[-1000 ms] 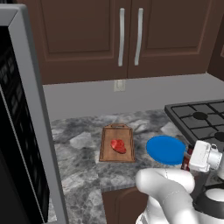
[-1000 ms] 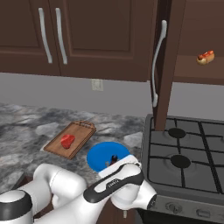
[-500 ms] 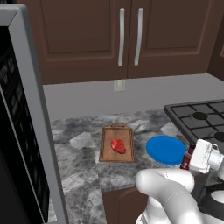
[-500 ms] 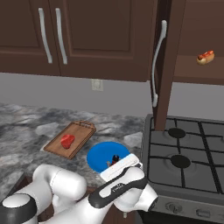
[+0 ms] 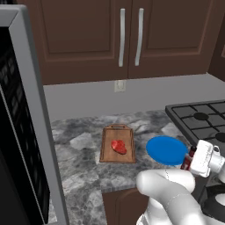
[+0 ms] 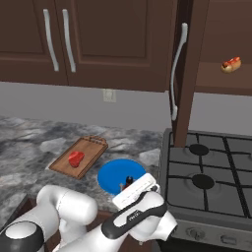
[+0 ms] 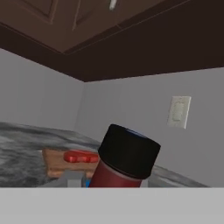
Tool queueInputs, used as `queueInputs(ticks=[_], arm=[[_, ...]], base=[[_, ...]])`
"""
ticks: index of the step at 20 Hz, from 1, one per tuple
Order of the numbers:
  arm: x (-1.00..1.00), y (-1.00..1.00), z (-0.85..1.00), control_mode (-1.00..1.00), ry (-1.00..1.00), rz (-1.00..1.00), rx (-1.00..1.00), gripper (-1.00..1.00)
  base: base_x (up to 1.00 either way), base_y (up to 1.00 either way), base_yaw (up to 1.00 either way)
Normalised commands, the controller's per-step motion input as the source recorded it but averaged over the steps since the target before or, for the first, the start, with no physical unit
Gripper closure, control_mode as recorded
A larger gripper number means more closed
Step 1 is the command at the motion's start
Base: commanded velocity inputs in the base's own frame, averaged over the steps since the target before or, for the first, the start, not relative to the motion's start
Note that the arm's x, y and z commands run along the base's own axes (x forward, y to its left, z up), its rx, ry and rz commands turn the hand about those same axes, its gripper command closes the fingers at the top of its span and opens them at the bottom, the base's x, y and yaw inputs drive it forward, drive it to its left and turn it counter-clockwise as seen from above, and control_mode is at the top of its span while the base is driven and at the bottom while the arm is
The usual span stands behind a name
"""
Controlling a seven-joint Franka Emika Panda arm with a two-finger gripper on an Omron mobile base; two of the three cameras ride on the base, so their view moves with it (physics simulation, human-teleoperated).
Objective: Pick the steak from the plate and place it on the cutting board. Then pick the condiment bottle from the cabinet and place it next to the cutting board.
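Note:
The steak (image 5: pixel 118 146) lies on the brown cutting board (image 5: pixel 107 153), seen again as the steak (image 6: pixel 75 158) on the board (image 6: pixel 92 146). To the board's right sits the blue plate (image 5: pixel 165 149), bare. At the plate's near edge my gripper (image 5: pixel 193 161) is shut on the condiment bottle (image 5: pixel 189 159), dark red with a black cap. The bottle (image 6: pixel 128 181) pokes up in front of my white hand over the plate (image 6: pixel 114 173). In the hand view the bottle (image 7: pixel 127 157) leans close in front, hiding my fingertips; the steak (image 7: pixel 81 156) lies behind it. The cabinet (image 5: pixel 88 35) hangs above.
A gas stove (image 6: pixel 211 172) borders the plate on the right. One cabinet door (image 6: pixel 184 74) stands open above it, with a hot dog (image 6: pixel 230 64) on the inner shelf. A tall dark appliance (image 5: pixel 22 110) blocks the left. An outlet (image 5: pixel 118 85) is on the grey wall.
My hand with the bottle has shifted only slightly at the plate's near edge. The steak, board and plate have not moved.

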Motion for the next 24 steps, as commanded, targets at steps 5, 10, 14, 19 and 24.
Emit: queueInputs(ticks=[5, 10, 14, 19, 24], arm=[[0.05, 0.06, -0.29, -1.00, 0.00, 0.00, -0.07, 1.00], [0.04, 0.12, -0.35, -1.00, 0.00, 0.00, -0.04, 1.00], [0.00, 0.11, -0.41, -1.00, -0.01, 0.00, -0.04, 1.00], [0.00, 0.11, -0.31, -1.00, 0.00, 0.00, -0.01, 1.00], [0.00, 0.08, -0.23, -1.00, 0.00, 0.00, -0.01, -1.00]], base=[[0.00, 0.00, 0.00], [0.00, 0.00, 0.00], [0.00, 0.00, 0.00], [0.00, 0.00, 0.00], [0.00, 0.00, 0.00]])
